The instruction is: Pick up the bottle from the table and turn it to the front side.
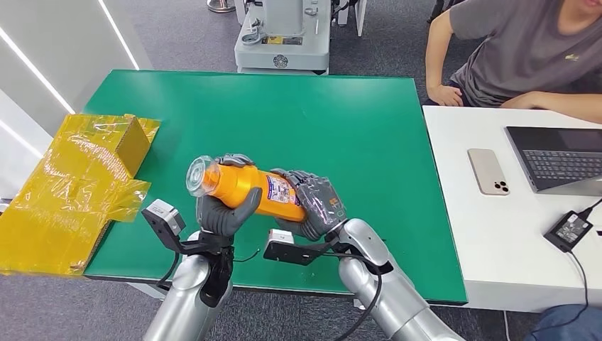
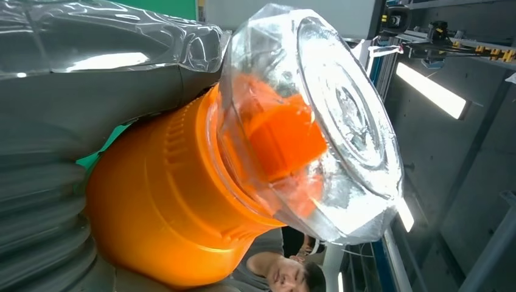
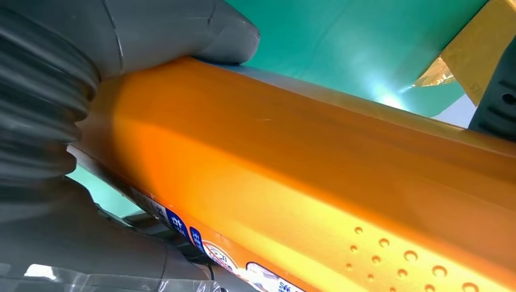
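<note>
Bottle: your orange bottle (image 1: pixel 250 190) is off the table, tilted steeply with the cap end up above the near part of the green table (image 1: pixel 341 121), clear cap (image 1: pixel 199 176) pointing to the robot's left and a little away from it. You can see a printed label (image 1: pixel 284 189) on the half nearer the right hand.
Left hand: your left hand (image 1: pixel 226 207) is wrapped around the cap end of the bottle, fingers curled over the far side and thumb across the near side. In the left wrist view the clear cap (image 2: pixel 328 115) sits over an orange inner top, right by the grey thumb (image 2: pixel 103 91).
Right hand: your right hand (image 1: pixel 317 204) grips the bottom end of the bottle, fingers closed around it. The right wrist view shows the orange body (image 3: pixel 316 182) pressed against the thumb (image 3: pixel 182 30).
Table edge: a yellow wrapped box (image 1: pixel 71 185) sits at the robot's left, overhanging the green table.
Side desk: to the right you have a white desk (image 1: pixel 490 234) with a phone (image 1: pixel 488 171), a laptop (image 1: pixel 561 156) and a black power adapter (image 1: pixel 568 229).
Person: someone in a grey shirt (image 1: pixel 525 50) sits behind that desk.
</note>
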Tool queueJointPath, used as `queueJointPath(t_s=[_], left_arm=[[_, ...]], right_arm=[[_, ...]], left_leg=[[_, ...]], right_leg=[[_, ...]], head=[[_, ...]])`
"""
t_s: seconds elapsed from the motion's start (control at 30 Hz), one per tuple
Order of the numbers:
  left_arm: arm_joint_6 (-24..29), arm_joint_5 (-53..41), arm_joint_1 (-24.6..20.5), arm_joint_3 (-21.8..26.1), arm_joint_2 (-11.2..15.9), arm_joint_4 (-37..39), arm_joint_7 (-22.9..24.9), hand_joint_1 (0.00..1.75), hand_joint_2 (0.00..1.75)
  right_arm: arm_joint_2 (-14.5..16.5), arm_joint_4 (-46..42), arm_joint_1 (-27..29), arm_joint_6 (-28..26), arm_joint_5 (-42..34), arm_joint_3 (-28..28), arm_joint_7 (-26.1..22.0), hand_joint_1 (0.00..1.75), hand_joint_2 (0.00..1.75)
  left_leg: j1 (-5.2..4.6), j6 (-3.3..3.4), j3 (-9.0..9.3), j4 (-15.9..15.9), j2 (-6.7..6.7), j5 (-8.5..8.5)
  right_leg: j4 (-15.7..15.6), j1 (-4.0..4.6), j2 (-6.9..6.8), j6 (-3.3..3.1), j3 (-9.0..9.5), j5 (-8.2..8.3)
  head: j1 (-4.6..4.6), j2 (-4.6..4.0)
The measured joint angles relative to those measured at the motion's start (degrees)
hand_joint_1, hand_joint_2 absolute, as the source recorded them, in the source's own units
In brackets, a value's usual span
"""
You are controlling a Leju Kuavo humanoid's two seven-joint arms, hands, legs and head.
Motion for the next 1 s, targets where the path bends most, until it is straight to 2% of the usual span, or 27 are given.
queueJointPath(t_s=[0.03, 0.07, 0.17, 0.2, 0.5, 0.77, 1.0], left_arm=[[0.00, 0.02, 0.01, 0.00, 0.01, 0.00, -0.08, 1.75, 1.75], [0.01, 0.06, 0.02, 0.00, 0.01, 0.00, -0.24, 1.75, 1.75], [0.07, 0.18, 0.07, 0.00, 0.02, 0.00, -0.67, 1.75, 1.75], [0.11, 0.19, 0.07, 0.00, 0.01, 0.00, -0.71, 1.75, 1.75], [1.56, 0.27, -0.04, 0.00, -0.30, -0.27, -0.50, 1.75, 1.75], [1.74, 0.36, -0.06, 0.00, -0.31, -0.52, -0.50, 1.75, 1.75], [3.36, 0.72, 0.12, 0.00, -0.31, -1.12, -0.50, 1.75, 1.75]], right_arm=[[-0.01, -0.02, 0.04, -0.04, 0.01, 0.00, 0.00, 1.68, 1.75], [-0.01, -0.09, 0.07, -0.09, 0.02, 0.00, 0.00, 1.54, 1.75], [-0.04, -0.38, 0.17, -0.33, 0.22, 0.01, 0.09, 0.31, 1.75], [-0.05, -0.43, 0.20, -0.53, 0.29, 0.07, 0.17, 0.01, 1.75], [0.03, -2.19, 1.57, -4.97, -2.19, 0.56, 1.64, 0.00, 1.75], [0.04, -3.50, 2.18, -5.51, -2.51, 0.63, 1.85, 0.00, 1.75], [0.08, -8.27, 5.63, -11.97, -9.04, 0.66, 0.13, 0.00, 1.75]], left_leg=[[0.00, 0.00, 0.00, 0.00, 0.00, 0.00], [0.00, 0.00, 0.00, 0.00, 0.00, 0.00], [0.00, 0.00, 0.00, 0.00, 0.00, 0.00], [0.00, 0.00, 0.00, 0.00, 0.00, 0.00], [0.00, 0.00, -0.01, 0.00, -0.01, 0.00], [0.00, 0.00, -0.01, 0.00, -0.01, 0.00], [0.00, 0.00, -0.02, -0.01, -0.02, -0.01]], right_leg=[[0.00, 0.00, 0.00, 0.00, 0.00, 0.00], [0.00, 0.00, 0.00, 0.00, 0.00, 0.00], [0.00, 0.00, 0.00, 0.00, 0.00, 0.00], [0.00, 0.00, 0.00, 0.00, 0.00, 0.00], [0.00, 0.00, -0.01, 0.00, 0.01, 0.00], [0.00, 0.00, -0.01, 0.00, 0.01, 0.00], [0.00, 0.00, -0.02, 0.00, 0.01, -0.01]], head=[[0.00, 0.00], [0.00, 0.00], [0.01, 0.00], [0.01, 0.00], [-0.01, 0.00], [-0.01, 0.00], [0.00, 0.00]])
